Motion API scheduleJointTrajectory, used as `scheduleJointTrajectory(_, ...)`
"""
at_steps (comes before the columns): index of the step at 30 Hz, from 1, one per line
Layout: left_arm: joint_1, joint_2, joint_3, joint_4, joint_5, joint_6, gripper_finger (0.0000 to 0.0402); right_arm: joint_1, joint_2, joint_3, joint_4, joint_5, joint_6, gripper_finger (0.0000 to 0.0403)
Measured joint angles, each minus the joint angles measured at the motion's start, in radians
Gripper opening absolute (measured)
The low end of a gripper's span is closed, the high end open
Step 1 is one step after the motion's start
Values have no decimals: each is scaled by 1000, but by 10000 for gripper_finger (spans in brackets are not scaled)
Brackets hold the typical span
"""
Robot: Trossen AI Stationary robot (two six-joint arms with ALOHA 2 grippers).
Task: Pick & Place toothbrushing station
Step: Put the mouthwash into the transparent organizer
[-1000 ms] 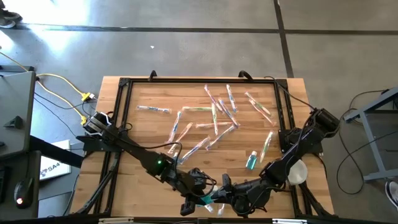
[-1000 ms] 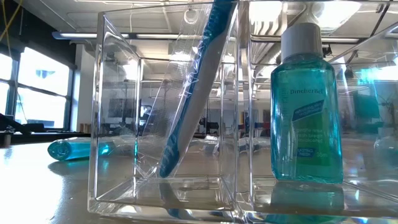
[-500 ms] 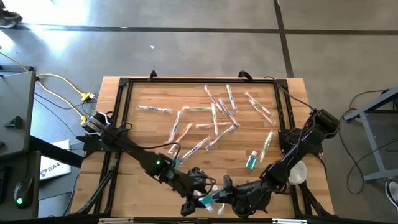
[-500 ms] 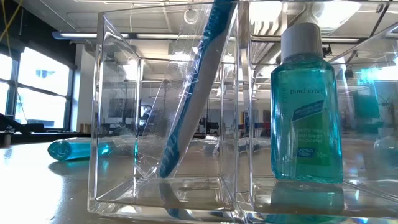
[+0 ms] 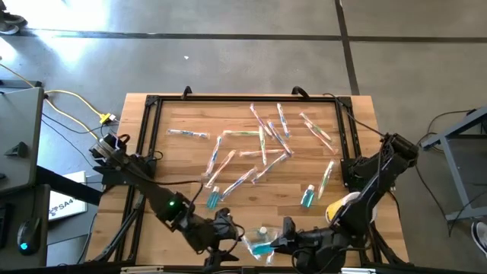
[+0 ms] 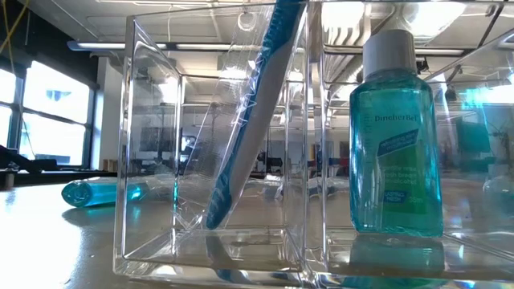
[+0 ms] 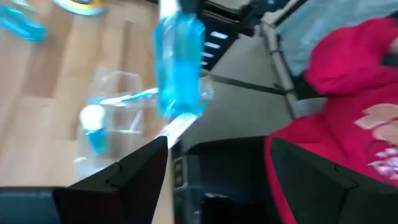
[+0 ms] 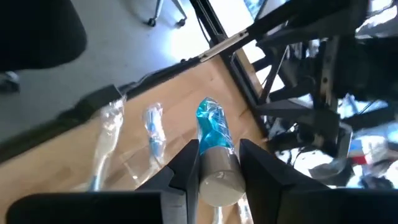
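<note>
- A wooden table (image 5: 175, 164) seen from above, with many wrapped toothbrushes (image 5: 262, 141) scattered over its far half.
- Two small bottles of teal mouthwash lie loose on the wood: one (image 5: 212, 199) near the left arm, the other (image 5: 307, 198) further right, beside a wrapped toothbrush.
- A clear plastic organizer (image 5: 249, 237) sits at the near edge of the table, between the two arms.
- From table height, the organizer (image 6: 148, 160) shows two compartments side by side.
- A blue and white toothbrush in its clear wrapper (image 6: 253, 112) leans tilted in the left compartment.
- A teal mouthwash bottle with a pale cap (image 6: 395, 136) stands upright in the right compartment.
- Another teal bottle (image 6: 96, 193) lies on its side on the table, outside the organizer, to its left in this view.
- The left claw (image 5: 221, 228) is just beside the organizer on its left. In its wrist view the left claw (image 7: 217, 143) is spread wide with nothing between its fingers.
- The right claw (image 5: 285, 240) is just beside the organizer on its right. In its wrist view the right claw (image 8: 219, 149) is closed narrowly on a wrapped mouthwash bottle (image 8: 211, 127), gripping at the cap end, with the blue body pointing away from the wrist.
- A red cloth (image 7: 354, 93) shows off the table in the left wrist view.
</note>
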Motion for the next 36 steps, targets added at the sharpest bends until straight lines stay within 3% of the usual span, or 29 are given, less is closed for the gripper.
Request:
scheduleJointTrajectory(7,-57,-24,0,-214,-213,-74,278,-28,17,111,-188,-109,178,85)
scheduleJointTrajectory(15,-114,-24,0,-398,-351,-237,278,-74,111,113,-278,-163,244,85)
scheduleJointTrajectory(27,-150,-24,0,-405,-398,-248,278,-103,145,113,-358,-170,307,85)
scheduleJointTrajectory(36,-148,-23,0,-405,-404,-248,278,-95,145,113,-383,-246,369,85)
